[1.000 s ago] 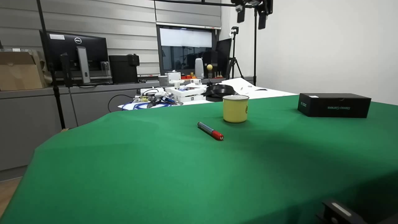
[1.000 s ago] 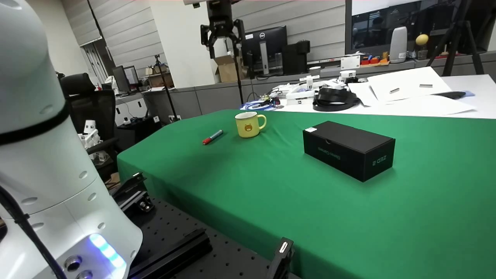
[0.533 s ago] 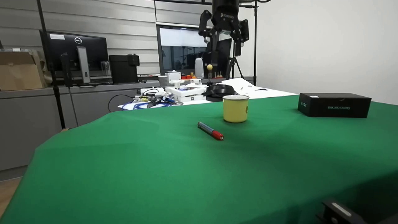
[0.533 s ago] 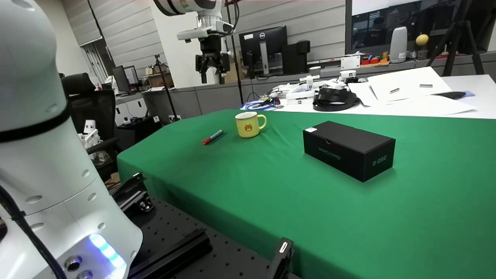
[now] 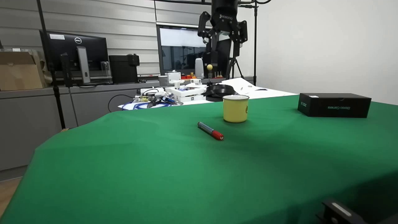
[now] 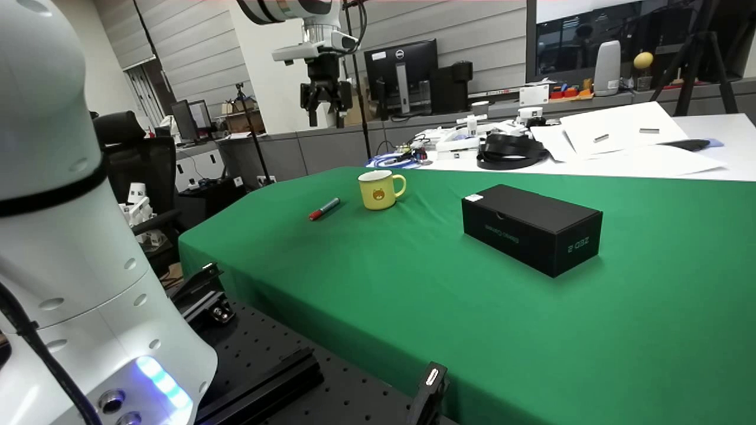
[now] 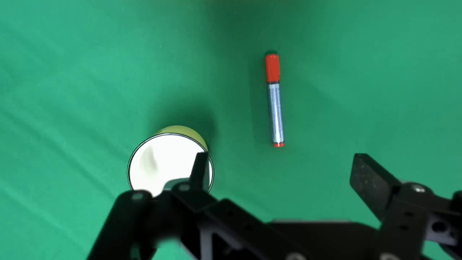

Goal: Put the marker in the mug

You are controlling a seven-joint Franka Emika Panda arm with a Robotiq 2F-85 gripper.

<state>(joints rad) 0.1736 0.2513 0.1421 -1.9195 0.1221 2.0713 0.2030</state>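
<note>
On the table (image 6: pixel 384 283), the marker (image 7: pixel 275 104) lies flat with its red cap on, as a slim barrel will when nothing props it up. It rests near the mug (image 6: pixel 377 190) without touching it, so the carry should be short. The mug stands upright, mouth up, ready to take a pen dropped from above; in an exterior view its handle (image 6: pixel 404 185) points away from the marker.

Above them hangs the hand (image 7: pixel 279 162), well off the surface, its 2 fingers (image 7: pixel 373 186) spread wide and holding nothing. As the wrist view has it, they stand to either side of the marker's line, so they would close across the barrel, probably the surest grip. I judge this the approach, with 2 steps left, the pick and the drop. Next the hand would need to shift over the marker and descend, minding that a spread finger does not clip the mug.

Farther along, well apart from mug and marker, sits a black box (image 6: pixel 531 227), its print upside down; I doubt it plays any part. Green cloth (image 6: pixel 649 330) covers the table, softly creased, hanging over the edge by a dark perforated plate (image 6: pixel 354 381) and the white arm (image 6: pixel 71 254). Behind come a worktop (image 6: pixel 723 133) with papers (image 6: pixel 620 133) and white parts (image 5: pixel 188 99), a monitor (image 5: pixel 70 51), an office chair (image 6: pixel 136 171) and grey slatted panels (image 5: pixel 118 18).
</note>
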